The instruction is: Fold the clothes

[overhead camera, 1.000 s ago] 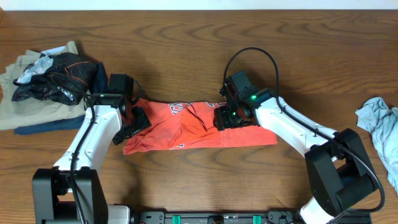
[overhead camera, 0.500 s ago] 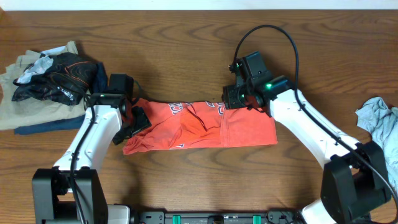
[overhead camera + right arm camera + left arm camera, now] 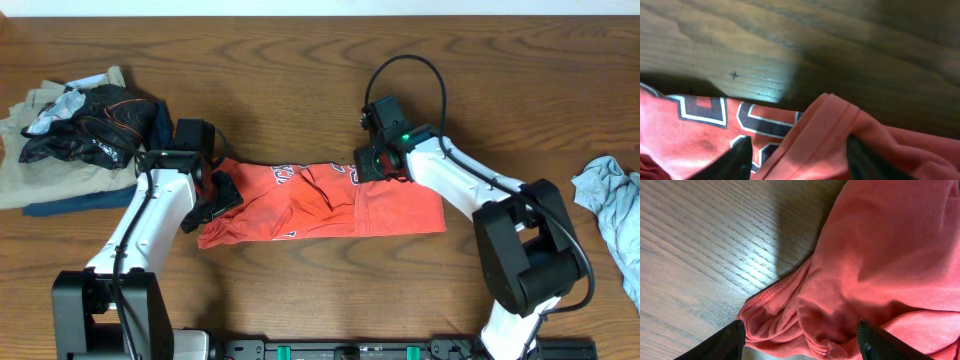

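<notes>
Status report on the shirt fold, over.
Left tool open astride bunched end of T-shirt. Right tool open around a fold at its far edge. Clothes pile left, grey cloth right, both apart.

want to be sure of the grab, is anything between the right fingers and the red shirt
Nothing visible does. In the right wrist view the right fingers straddle a raised fold of the T-shirt, with only bare table beyond it.
</notes>
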`<state>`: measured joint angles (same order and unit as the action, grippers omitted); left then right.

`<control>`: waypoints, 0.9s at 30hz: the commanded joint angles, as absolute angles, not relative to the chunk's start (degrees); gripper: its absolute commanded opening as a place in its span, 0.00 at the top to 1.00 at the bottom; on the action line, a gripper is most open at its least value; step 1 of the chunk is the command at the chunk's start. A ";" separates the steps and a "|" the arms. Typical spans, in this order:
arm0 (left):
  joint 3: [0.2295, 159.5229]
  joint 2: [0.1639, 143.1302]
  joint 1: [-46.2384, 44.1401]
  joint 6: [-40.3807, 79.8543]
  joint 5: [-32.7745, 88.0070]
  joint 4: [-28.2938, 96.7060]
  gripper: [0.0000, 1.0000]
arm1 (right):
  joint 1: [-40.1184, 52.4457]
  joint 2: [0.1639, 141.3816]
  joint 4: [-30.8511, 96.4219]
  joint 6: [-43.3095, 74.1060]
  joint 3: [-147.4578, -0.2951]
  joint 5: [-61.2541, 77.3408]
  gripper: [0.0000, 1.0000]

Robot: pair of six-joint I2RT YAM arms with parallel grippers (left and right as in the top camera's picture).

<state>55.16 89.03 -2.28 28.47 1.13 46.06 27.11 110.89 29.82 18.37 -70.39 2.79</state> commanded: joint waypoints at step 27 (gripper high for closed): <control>55.72 88.77 -2.00 28.16 0.89 46.17 0.27 | 30.61 105.56 32.25 17.72 -70.91 5.54 0.99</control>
<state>55.16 89.03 -2.28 28.47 1.13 46.06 28.82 106.41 31.97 18.79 -70.41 3.64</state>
